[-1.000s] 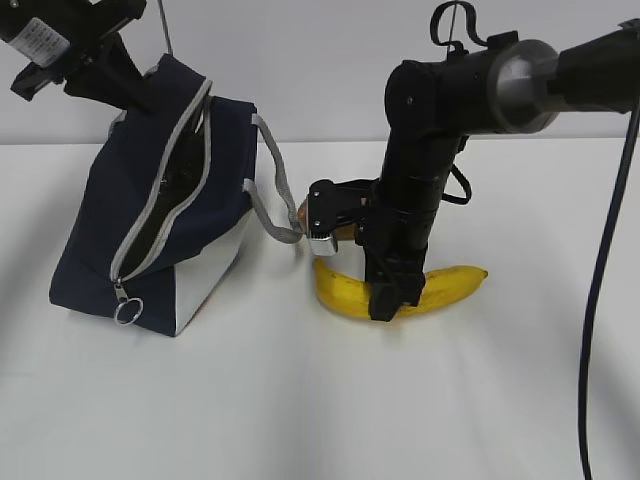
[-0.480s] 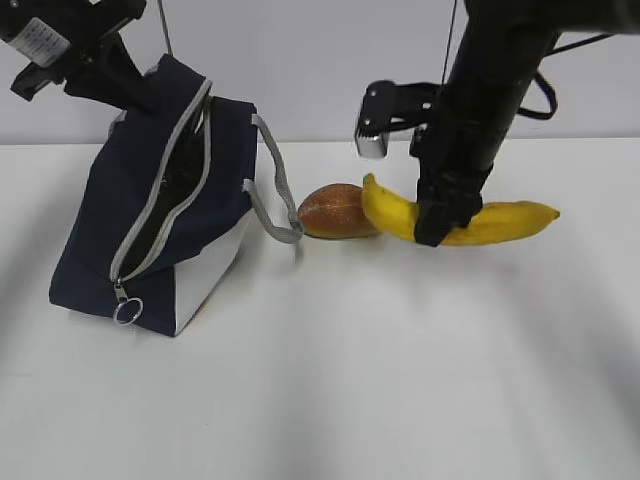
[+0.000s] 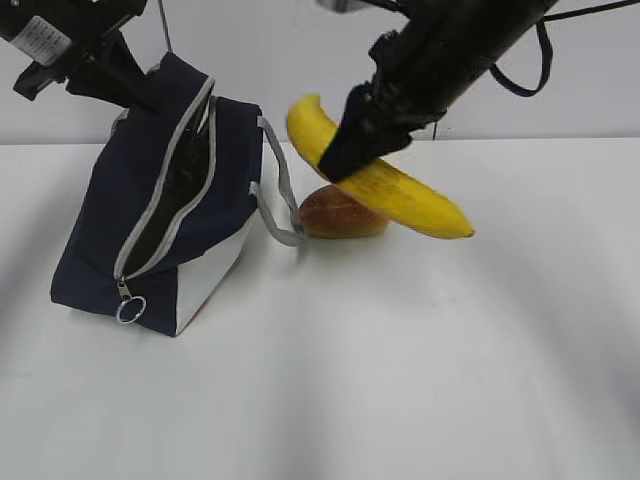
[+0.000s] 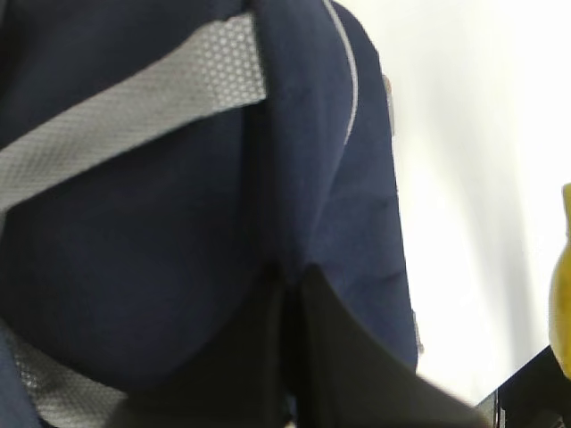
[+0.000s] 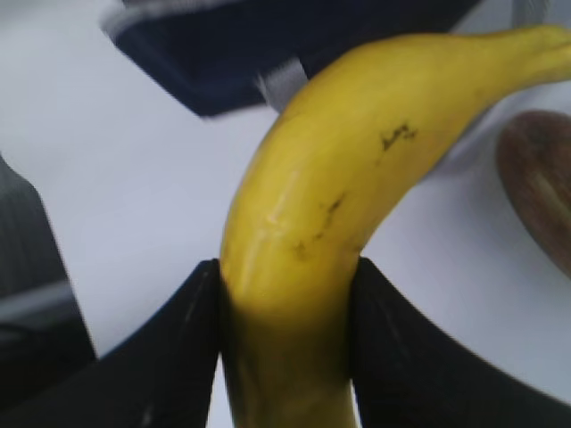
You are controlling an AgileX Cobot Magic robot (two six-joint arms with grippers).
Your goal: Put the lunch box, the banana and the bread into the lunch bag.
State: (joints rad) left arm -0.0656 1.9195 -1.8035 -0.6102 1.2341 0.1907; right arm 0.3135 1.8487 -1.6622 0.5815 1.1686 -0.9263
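Banana [image 3: 385, 180] is off the table, clamped between the right gripper [image 3: 350, 140] jaws; the right wrist view shows the two black fingers [image 5: 178, 348] pressed on either side of the fruit, gripped nearer one end.

Long axis in the exterior view: diagonal, from about 10 o'clock (high end, near the bag) down to 4 o'clock (low tip, above the table past the bread [image 3: 342, 213]). High end points at the bag's upper edge.

Lunch bag [image 3: 150, 230] sits at 9 o'clock from the banana, tipped, zipper mouth gaping and facing up toward 1 o'clock. Left gripper [image 4: 294, 357] jaws are together, pinching the navy fabric at the bag's top corner; judged to be holding the mouth open.

Bread rests on the table just beside the bag's strap, below the banana. Lunch box not seen in any view; possibly inside the bag, cannot tell.

Judgement: the right arm is the nearer, and it must carry the banana toward 9 o'clock, leading with the low tip into the opening.
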